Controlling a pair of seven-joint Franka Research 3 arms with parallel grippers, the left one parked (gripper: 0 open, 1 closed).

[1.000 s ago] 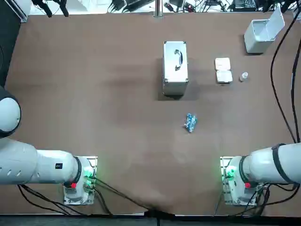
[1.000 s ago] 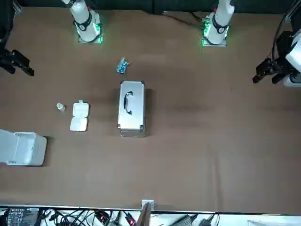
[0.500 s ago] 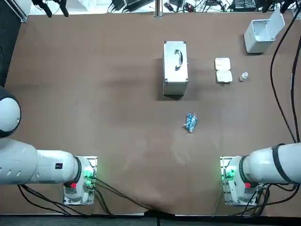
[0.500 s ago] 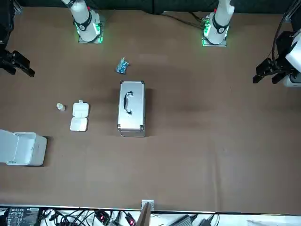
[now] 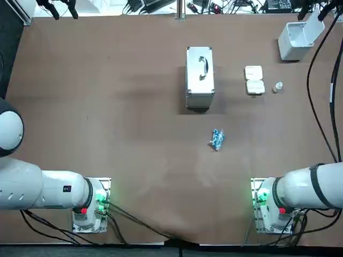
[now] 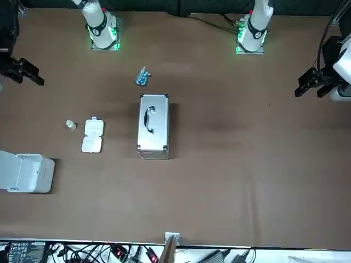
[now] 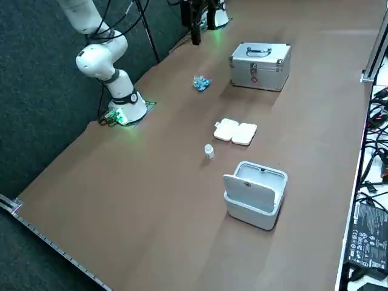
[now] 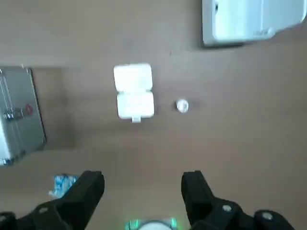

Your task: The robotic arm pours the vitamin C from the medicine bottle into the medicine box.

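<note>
A small white medicine bottle [image 5: 278, 86] [image 6: 71, 124] [image 7: 209, 151] [image 8: 182, 106] stands upright on the brown table. Right beside it lies the white medicine box [image 5: 254, 80] [image 6: 92, 135] [image 7: 236, 131] [image 8: 134, 97], its two halves folded out flat. My right gripper [image 8: 144, 184] [image 6: 34, 78] hangs high over the table on the robot's side of both objects, well apart from them. It is open, with nothing between its fingers.
A silver metal case [image 5: 200, 77] [image 6: 153, 126] [image 7: 259, 65] lies mid-table. A white bin [image 5: 297, 37] [image 7: 254, 194] [image 8: 249, 21] with a raised lid sits at the far right corner. A blue packet [image 5: 217, 139] [image 7: 201, 83] lies nearer the robot.
My right gripper has shifted slightly at the table's edge in the front view. The bottle, the medicine box and the other objects have not moved.
</note>
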